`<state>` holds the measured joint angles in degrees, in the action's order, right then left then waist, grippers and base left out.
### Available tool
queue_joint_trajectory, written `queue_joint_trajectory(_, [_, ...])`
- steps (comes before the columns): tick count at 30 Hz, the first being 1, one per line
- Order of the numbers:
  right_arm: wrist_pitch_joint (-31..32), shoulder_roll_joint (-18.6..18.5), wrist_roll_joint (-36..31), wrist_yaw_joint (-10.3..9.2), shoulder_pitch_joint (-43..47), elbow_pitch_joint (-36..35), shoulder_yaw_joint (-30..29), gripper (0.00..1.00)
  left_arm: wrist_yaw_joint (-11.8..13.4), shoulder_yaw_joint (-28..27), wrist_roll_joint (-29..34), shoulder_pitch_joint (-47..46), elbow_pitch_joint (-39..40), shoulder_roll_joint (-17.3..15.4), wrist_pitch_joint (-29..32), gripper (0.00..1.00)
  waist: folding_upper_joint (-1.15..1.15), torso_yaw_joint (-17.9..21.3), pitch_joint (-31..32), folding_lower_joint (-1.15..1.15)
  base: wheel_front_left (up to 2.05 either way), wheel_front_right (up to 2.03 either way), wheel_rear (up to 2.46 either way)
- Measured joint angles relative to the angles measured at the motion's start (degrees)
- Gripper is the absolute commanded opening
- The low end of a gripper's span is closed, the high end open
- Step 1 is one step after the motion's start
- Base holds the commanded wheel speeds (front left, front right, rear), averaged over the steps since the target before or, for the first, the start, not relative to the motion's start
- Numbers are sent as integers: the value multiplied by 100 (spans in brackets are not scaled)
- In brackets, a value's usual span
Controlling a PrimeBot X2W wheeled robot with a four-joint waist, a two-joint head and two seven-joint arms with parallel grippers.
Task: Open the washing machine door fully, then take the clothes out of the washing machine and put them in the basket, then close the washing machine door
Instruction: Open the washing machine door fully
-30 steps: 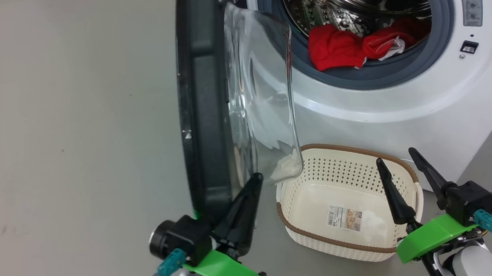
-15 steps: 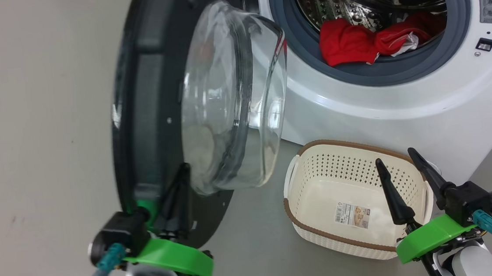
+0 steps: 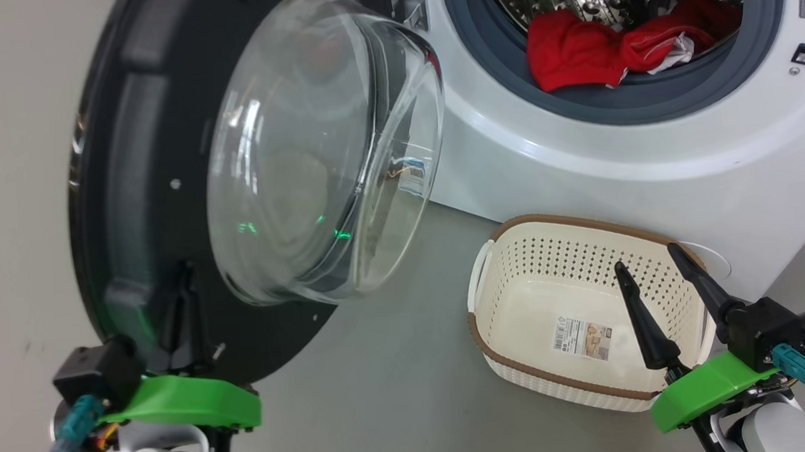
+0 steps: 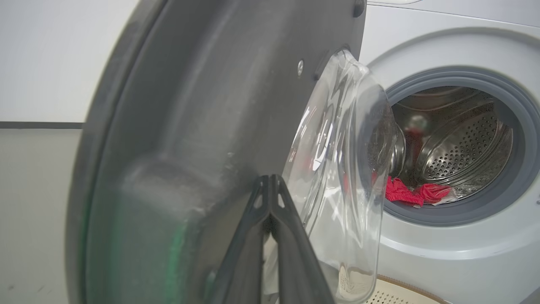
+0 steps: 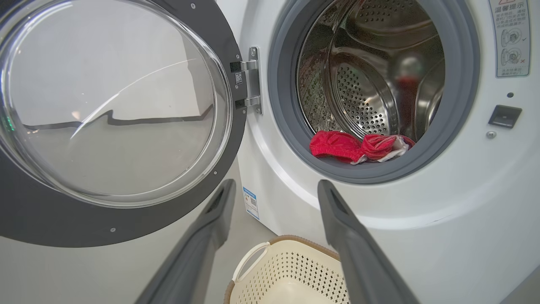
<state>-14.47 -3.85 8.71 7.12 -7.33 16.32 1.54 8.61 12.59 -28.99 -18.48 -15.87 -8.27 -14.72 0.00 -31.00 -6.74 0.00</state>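
The left tool (image 4: 268, 181), fingers pressed together, has its tips at the lower inner face of the washing machine door (image 3: 128, 204); contact I cannot tell. The right tool (image 3: 645, 256), fingers spread, hangs over the basket (image 3: 578, 269) on the floor before the washing machine (image 3: 585, 168). The door stands swung wide left, glass bowl bulging toward the robot. The clothes (image 3: 576, 58) lie sideways along the drum's front lip.

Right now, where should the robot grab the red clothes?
I'd pinch the puffy left lump of the red clothes. It bulges up at the drum's front edge, over the grey gasket. Come straight in from the front with the open right tool.
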Motion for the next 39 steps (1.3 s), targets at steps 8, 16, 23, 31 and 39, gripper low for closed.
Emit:
queue_joint_trajectory(8, [0,-46,-129,0,0,-1,-80,100,-5,-541,1,-68,-327,-14,0,0,0,-8,-158,0,0,0,0])
queue_joint_trajectory(16, [0,-152,-169,0,-5,1,-103,100,-215,-1183,34,-371,-829,21,0,0,0,48,-342,0,0,0,0])
queue_joint_trajectory(23, [0,-193,-168,0,-4,1,-74,100,-466,-1591,393,-718,-1351,74,0,0,0,101,-394,0,0,0,0])
queue_joint_trajectory(31, [0,-315,-178,0,-21,0,-52,100,-641,-2104,655,-1073,-1747,78,0,0,0,167,-539,0,0,0,0])
queue_joint_trajectory(39, [0,-398,-177,0,-144,1,-23,100,-834,-2565,892,-1326,-1995,90,-1,0,0,274,-708,0,0,0,0])
